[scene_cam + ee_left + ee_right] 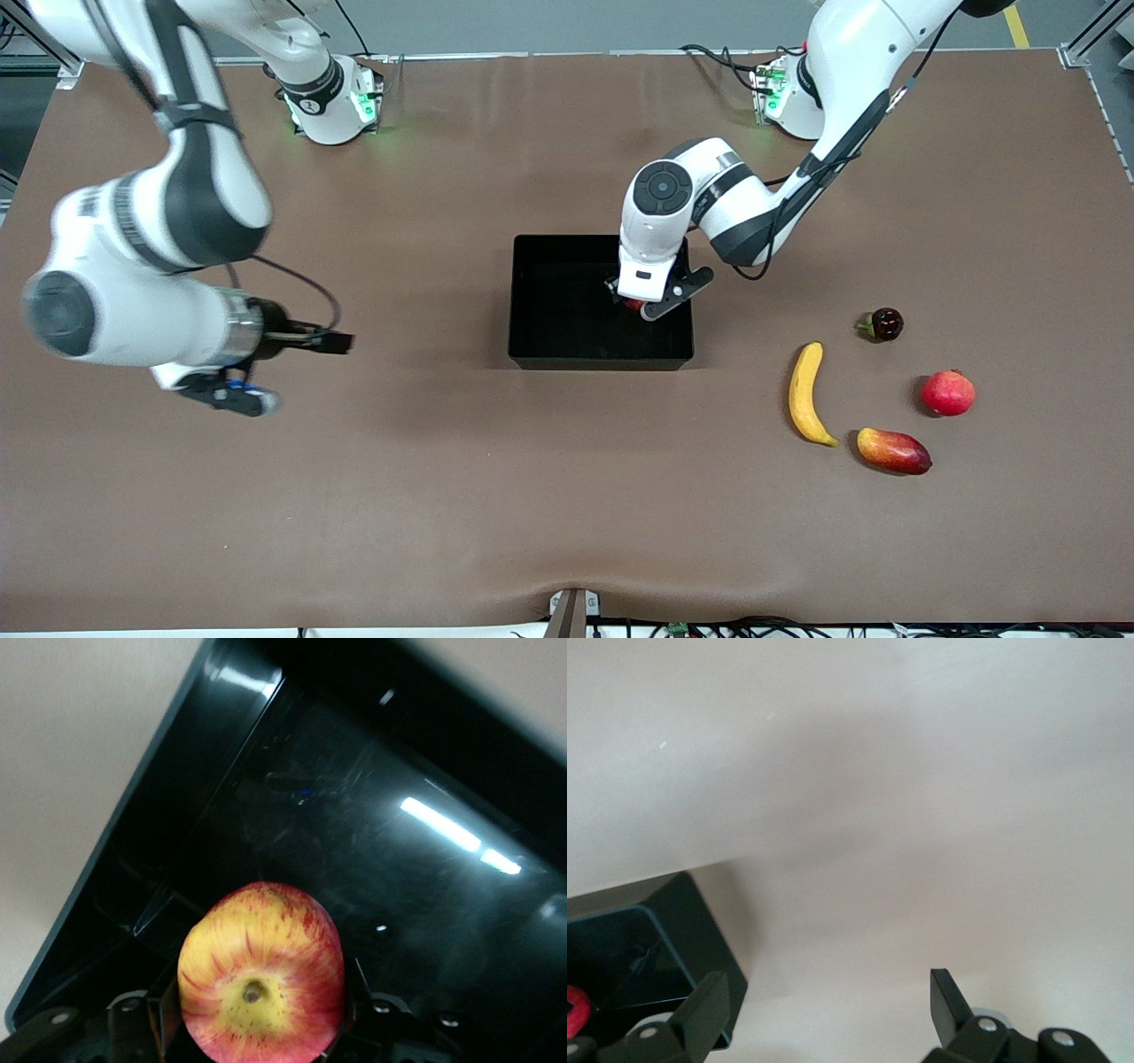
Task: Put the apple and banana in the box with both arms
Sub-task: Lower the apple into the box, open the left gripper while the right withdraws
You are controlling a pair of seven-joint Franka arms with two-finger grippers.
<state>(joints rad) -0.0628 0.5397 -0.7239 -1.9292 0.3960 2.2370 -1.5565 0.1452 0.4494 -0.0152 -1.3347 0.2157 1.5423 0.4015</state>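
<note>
The apple (261,970), red with yellow streaks and a stem dimple, sits between the fingers of my left gripper (257,1017), which is shut on it. In the front view the left gripper (631,301) is above the black box (549,350), near the wall toward the left arm's end, and only a sliver of the apple (633,306) shows. The banana (804,394) lies on the table toward the left arm's end, nearer the front camera than the box. My right gripper (232,397) hangs open and empty over bare table at the right arm's end; it also shows in the right wrist view (828,1001).
A small dark red fruit (884,324), a uniformly red round fruit (948,392) and a red-yellow mango (893,450) lie beside the banana. The right wrist view shows a corner of the box (664,921) and a bit of the apple (574,1010).
</note>
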